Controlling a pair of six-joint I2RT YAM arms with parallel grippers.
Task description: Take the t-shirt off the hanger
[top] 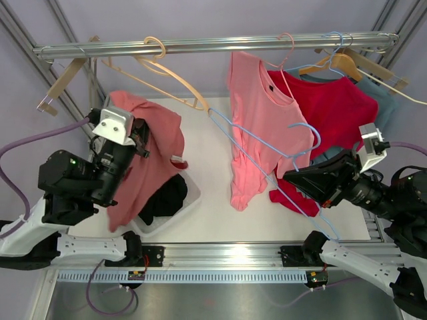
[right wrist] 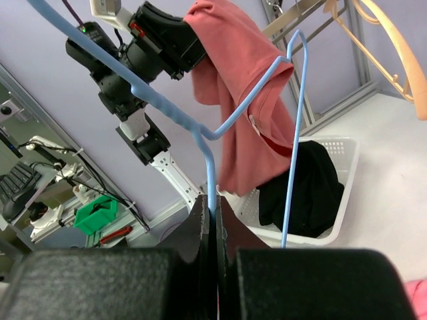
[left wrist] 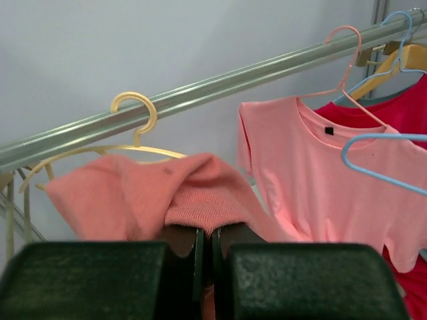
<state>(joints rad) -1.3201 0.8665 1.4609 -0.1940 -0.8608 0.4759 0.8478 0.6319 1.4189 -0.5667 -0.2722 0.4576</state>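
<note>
Grips one dusty-pink t-shirt (top: 160, 133) in clenched left hand (left wrist: 207, 243), above one white basket (top: 190, 200) containing one black garment (top: 163, 200). Pinches one blue hanger (right wrist: 204, 160) in clenched right hand (right wrist: 215, 220).

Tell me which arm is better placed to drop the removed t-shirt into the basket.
Left. Its pincer is shut on the t-shirt, which hangs over the white basket; the right pincer is clamped on the bare blue hanger, farther away.

Salmon-red t-shirt (top: 150, 153) dangles crumpled, well apart from bare blue hanger (right wrist: 209, 173).
</note>
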